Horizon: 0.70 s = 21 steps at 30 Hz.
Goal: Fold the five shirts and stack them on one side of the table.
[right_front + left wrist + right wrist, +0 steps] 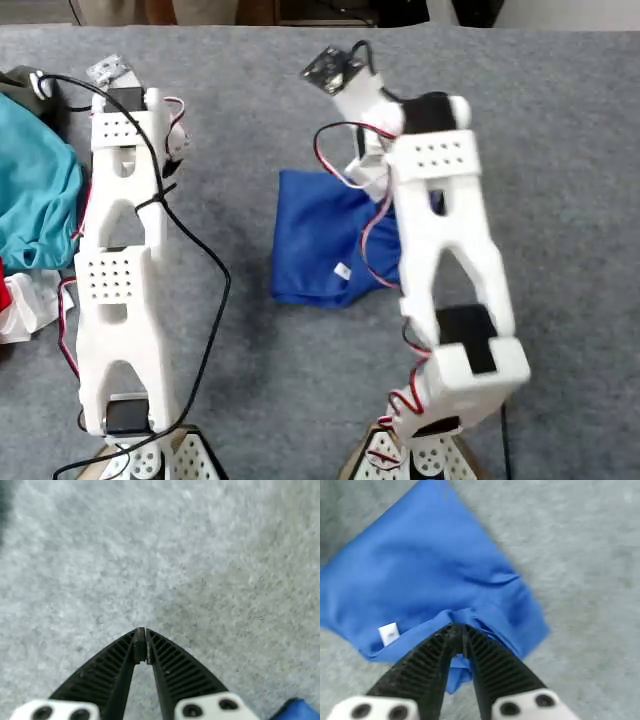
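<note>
A blue shirt (320, 240) lies partly folded in the middle of the grey table, with a small white tag (388, 632) near one edge. In the right wrist view my right gripper (460, 630) is shut on a raised fold of the blue shirt (425, 565), and some cloth hangs between its fingers. The right arm (440, 200) stands over the shirt's right part and hides it. My left gripper (140, 639) is shut and holds nothing, above bare table. A teal shirt (35, 190) lies bunched at the table's left edge, beside the left arm (120, 200).
White and red cloth (20, 300) lies at the left edge below the teal shirt. A black cable (205, 260) runs across the table beside the left arm. A corner of the blue shirt (296, 707) shows in the left wrist view. Bare grey table (560, 150) lies to the right.
</note>
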Tool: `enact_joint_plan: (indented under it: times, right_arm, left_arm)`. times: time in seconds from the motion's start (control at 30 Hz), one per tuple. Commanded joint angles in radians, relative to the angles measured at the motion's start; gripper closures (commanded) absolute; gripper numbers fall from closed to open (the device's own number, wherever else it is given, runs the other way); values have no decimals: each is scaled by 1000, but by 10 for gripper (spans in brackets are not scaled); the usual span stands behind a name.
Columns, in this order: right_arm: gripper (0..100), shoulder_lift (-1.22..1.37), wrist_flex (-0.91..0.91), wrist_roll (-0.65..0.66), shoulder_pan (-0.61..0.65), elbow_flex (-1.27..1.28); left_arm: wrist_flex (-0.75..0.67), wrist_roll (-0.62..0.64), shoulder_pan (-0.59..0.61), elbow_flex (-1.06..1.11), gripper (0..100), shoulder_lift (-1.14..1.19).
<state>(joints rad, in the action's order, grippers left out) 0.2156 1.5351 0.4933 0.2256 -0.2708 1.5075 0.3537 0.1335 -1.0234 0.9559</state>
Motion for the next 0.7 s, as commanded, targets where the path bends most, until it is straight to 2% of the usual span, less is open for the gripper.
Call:
enact_joint_plan:
  times: [0.0,0.27,0.5,0.67]
  right_arm:
    - [993,81,48,9,22,-81]
    - [993,180,91,9,4,-91]
    - [993,305,55,15,-113,-140]
    - [993,401,51,41,-193,-303]
  left_arm:
    - [-52,3,-12,-23,980,28]
    - [-54,3,-11,-104,980,93]
    - [-57,2,-15,-106,980,99]
    - [-60,2,-17,-106,980,99]
